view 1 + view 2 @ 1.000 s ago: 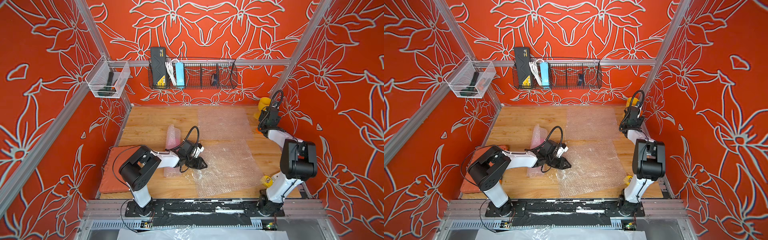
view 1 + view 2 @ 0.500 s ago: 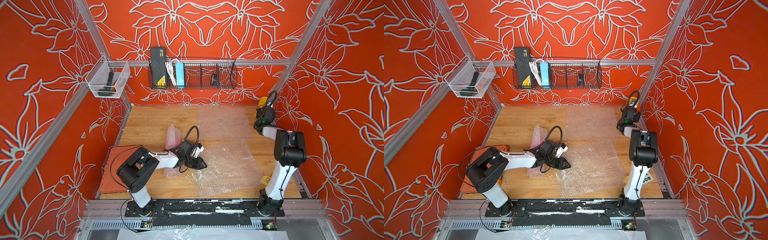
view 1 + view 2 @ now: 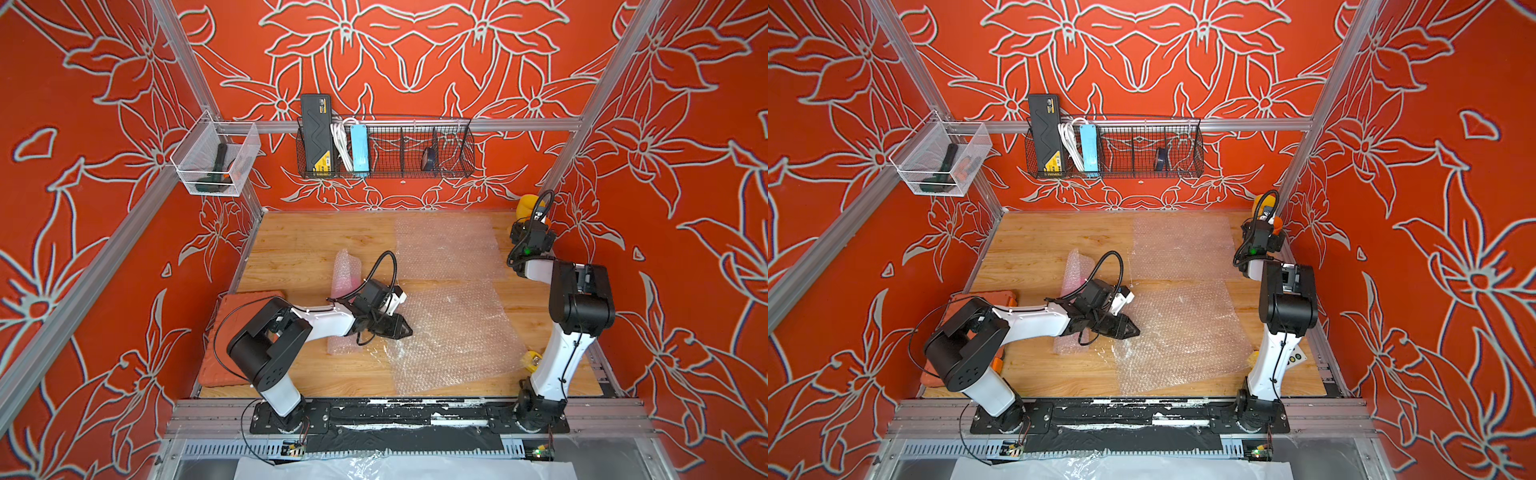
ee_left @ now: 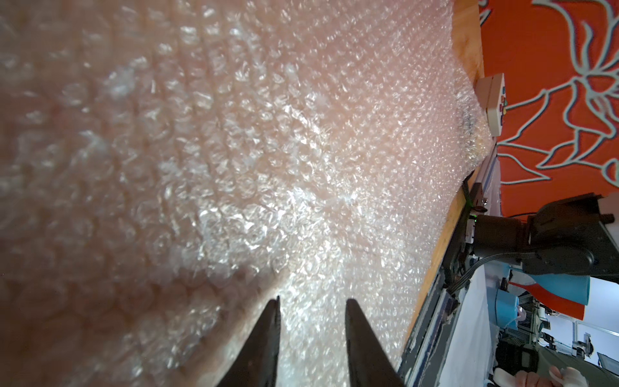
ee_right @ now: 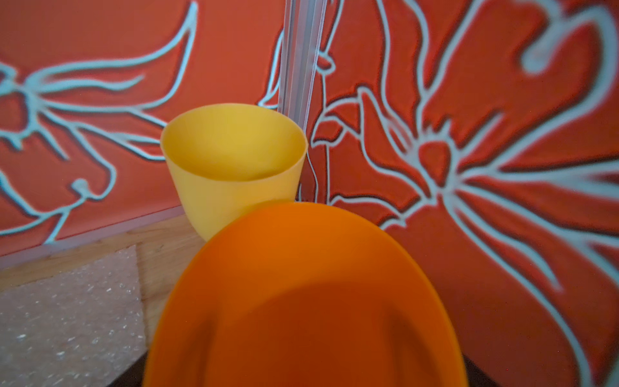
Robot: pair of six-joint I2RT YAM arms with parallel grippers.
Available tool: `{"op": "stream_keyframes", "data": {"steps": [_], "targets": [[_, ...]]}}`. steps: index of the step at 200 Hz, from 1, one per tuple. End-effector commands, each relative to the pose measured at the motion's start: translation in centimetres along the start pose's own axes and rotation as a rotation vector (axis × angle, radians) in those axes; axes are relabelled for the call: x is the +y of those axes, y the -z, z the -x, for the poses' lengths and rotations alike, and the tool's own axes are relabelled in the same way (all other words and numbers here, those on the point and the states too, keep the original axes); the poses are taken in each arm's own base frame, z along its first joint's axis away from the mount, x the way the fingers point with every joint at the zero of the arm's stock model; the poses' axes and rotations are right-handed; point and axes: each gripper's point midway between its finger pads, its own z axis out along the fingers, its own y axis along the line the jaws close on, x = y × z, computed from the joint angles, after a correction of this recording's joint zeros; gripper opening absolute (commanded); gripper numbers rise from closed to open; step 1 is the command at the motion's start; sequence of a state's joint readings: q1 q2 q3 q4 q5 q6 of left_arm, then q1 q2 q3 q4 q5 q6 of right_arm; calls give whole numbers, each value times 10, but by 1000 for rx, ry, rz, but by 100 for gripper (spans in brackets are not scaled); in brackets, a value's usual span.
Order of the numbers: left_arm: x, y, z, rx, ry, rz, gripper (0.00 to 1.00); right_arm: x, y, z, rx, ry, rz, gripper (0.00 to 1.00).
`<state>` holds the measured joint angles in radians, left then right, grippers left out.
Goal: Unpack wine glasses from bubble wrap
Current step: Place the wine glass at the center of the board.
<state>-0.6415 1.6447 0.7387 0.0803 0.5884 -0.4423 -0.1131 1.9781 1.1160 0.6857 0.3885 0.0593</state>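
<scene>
A yellow wine glass (image 5: 234,160) stands upright in the far right corner, also seen in a top view (image 3: 525,205). An orange wine glass (image 5: 301,284) stands just in front of it and fills the right wrist view. My right gripper (image 3: 538,228) is at this orange glass. Its fingers show only as dark shades behind the bowl, so their hold is unclear. My left gripper (image 4: 311,305) rests low on the near flat bubble wrap sheet (image 3: 449,332), jaws apart with nothing between them. A pinkish bubble wrap roll (image 3: 347,270) lies under the left wrist. A second flat sheet (image 3: 444,245) lies farther back.
An orange-red pad (image 3: 232,332) lies at the table's left edge. A small white button box (image 4: 492,100) sits at the right front by the right arm's base. A wire basket (image 3: 386,149) and a clear bin (image 3: 216,160) hang on the walls.
The right arm's elbow has swung inward and more upright while its wrist stayed in the far right corner. The left arm's elbow has shifted a little outward, while its gripper stayed nearly in place.
</scene>
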Motion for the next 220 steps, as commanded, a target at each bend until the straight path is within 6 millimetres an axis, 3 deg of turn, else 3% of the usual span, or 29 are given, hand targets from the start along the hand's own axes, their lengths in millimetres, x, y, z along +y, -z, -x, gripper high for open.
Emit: {"op": "stream_keyframes", "data": {"steps": [1, 69, 126, 149, 167, 220], "targets": [[-2, 5, 0, -3, -15, -2, 32, -9, 8, -5, 27, -18, -21, 96], [-8, 14, 3, -29, -28, 2, 32, -10, 19, 5, 65, -45, 8, 98], [-13, 19, 5, -49, -31, -8, 33, -22, 48, 17, 80, -80, 13, 98], [-16, 23, 7, -62, -41, -10, 33, -25, 69, 23, 113, -126, 50, 98], [-11, 21, 6, -59, -43, 8, 33, -17, 89, 17, 252, -145, 127, 98], [-3, 14, 3, -36, -47, 27, 33, 23, 177, -9, 446, -144, 424, 90]]}}
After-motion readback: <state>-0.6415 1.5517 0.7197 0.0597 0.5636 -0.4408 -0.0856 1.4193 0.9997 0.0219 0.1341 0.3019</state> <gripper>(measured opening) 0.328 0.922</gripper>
